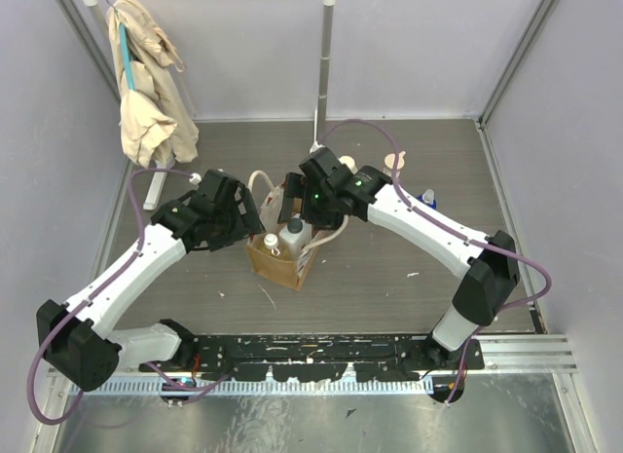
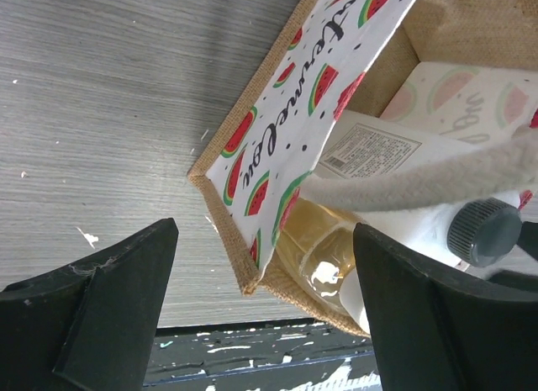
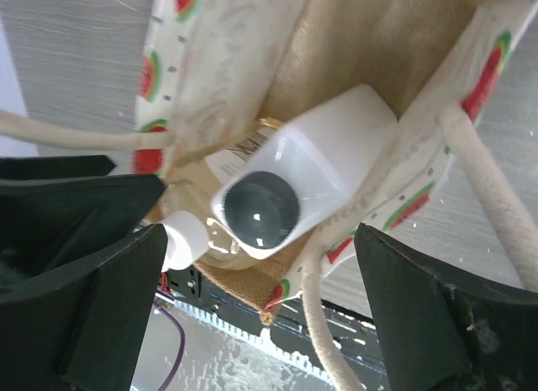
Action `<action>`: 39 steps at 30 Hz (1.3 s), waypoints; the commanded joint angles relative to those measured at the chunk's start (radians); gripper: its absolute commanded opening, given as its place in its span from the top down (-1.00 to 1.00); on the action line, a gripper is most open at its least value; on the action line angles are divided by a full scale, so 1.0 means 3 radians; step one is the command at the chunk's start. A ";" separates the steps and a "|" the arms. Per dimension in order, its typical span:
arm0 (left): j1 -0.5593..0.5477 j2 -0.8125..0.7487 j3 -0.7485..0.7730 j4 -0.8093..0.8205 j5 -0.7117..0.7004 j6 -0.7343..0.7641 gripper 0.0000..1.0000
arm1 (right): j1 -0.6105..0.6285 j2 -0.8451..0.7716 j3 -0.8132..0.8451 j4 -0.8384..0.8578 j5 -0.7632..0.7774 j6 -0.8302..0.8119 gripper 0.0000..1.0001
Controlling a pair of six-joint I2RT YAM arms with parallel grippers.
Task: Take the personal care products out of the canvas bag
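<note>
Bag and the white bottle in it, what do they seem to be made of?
Bag: coarse tan weave, probably jute or burlap, with smoother white watermelon-printed panels. White bottle: smooth, slightly glossy, likely plastic; its dark cap looks matte plastic.

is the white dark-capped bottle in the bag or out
In. The white bottle sits inside the bag, dark cap up, the bag's walls around it, an amber bottle beside it.
</note>
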 commanded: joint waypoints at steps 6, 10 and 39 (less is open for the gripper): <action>0.0007 -0.0190 -0.0110 0.0047 0.0071 -0.0029 -0.87 | 0.0129 0.0012 -0.0171 -0.0020 0.0235 0.0522 -1.00; 0.0007 -0.0215 -0.0123 0.0060 0.0076 -0.0020 -0.88 | 0.0170 0.0115 -0.0088 -0.0020 0.0356 0.0611 -1.00; 0.0004 -0.0232 -0.0108 -0.0071 0.0048 0.0001 -0.89 | 0.0330 0.0565 0.0534 -0.0469 0.1160 -0.0072 0.06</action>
